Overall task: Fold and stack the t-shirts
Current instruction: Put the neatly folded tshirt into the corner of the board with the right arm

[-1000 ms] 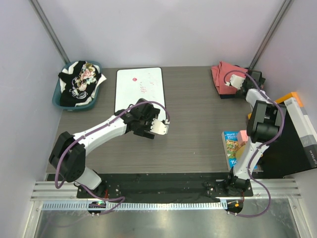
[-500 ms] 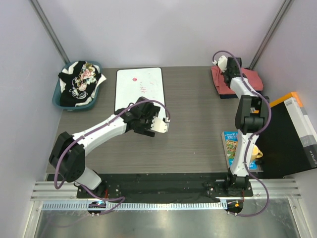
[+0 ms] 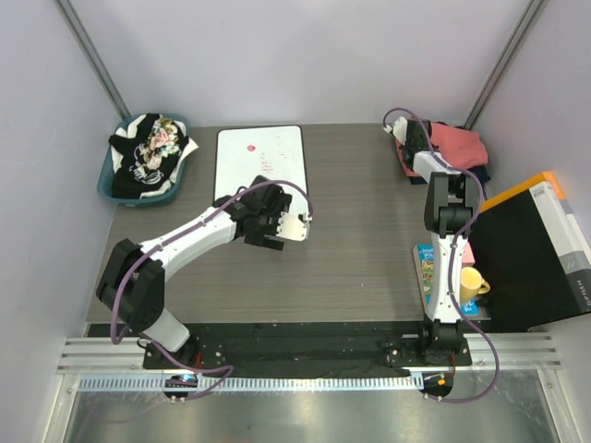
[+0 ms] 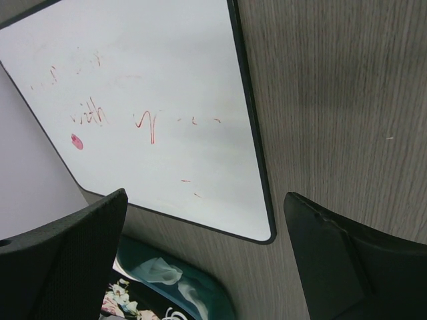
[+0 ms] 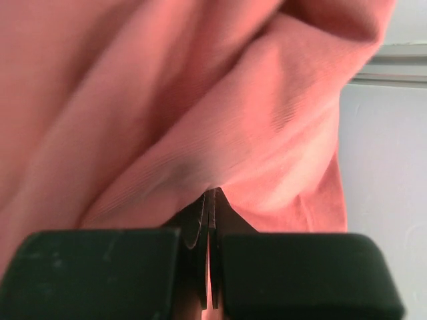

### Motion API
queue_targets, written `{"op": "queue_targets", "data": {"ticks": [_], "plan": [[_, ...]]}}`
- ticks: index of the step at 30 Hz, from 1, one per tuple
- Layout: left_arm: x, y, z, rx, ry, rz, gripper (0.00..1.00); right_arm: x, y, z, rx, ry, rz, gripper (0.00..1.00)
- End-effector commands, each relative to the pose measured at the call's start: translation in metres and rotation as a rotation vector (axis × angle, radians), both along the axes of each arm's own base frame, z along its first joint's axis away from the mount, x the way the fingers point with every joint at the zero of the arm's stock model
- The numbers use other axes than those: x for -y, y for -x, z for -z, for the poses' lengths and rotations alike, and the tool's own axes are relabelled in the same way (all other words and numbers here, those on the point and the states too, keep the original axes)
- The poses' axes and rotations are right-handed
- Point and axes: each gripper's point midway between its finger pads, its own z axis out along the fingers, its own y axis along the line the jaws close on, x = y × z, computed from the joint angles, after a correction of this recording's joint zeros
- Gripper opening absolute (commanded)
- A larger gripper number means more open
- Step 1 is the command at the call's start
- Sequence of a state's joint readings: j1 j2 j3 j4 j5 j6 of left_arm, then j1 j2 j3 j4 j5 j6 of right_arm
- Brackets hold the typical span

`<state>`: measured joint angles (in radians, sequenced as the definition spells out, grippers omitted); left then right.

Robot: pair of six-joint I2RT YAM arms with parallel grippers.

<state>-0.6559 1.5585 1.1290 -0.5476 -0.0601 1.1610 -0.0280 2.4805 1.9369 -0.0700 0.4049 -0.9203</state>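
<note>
Overhead, the salmon t-shirt [image 3: 454,143] lies bunched at the upper right of the counter [image 3: 369,240], yet only the right wrist view shows its fold pinched in the fully closed right end effector [image 5: 210,200], while the left end effector [image 3: 294,228] hangs wide open and empty by the whiteboard [image 3: 261,166].

A robot lab cell: plain white panels [image 3: 305,55] on metal posts [image 3: 92,60] enclose a grey wood-grain table [image 3: 360,240], with an aluminium rail [image 3: 277,355] along its near edge.
</note>
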Motion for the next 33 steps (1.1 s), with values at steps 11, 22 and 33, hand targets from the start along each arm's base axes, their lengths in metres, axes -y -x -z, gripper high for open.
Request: {"op": "queue_targets", "data": {"ticks": [11,22,33], "plan": [[0.018,-0.024,-0.017,0.032,0.034,0.035,1.00,-0.086,0.005,-0.015,0.017,-0.073,-0.149,0.01],[0.016,-0.022,-0.024,0.043,0.045,0.026,1.00,-0.032,0.006,-0.147,0.418,0.025,0.053,0.01],[0.019,-0.026,-0.031,0.055,0.046,0.037,1.00,0.055,0.074,-0.102,0.187,0.195,0.222,0.01]]}}
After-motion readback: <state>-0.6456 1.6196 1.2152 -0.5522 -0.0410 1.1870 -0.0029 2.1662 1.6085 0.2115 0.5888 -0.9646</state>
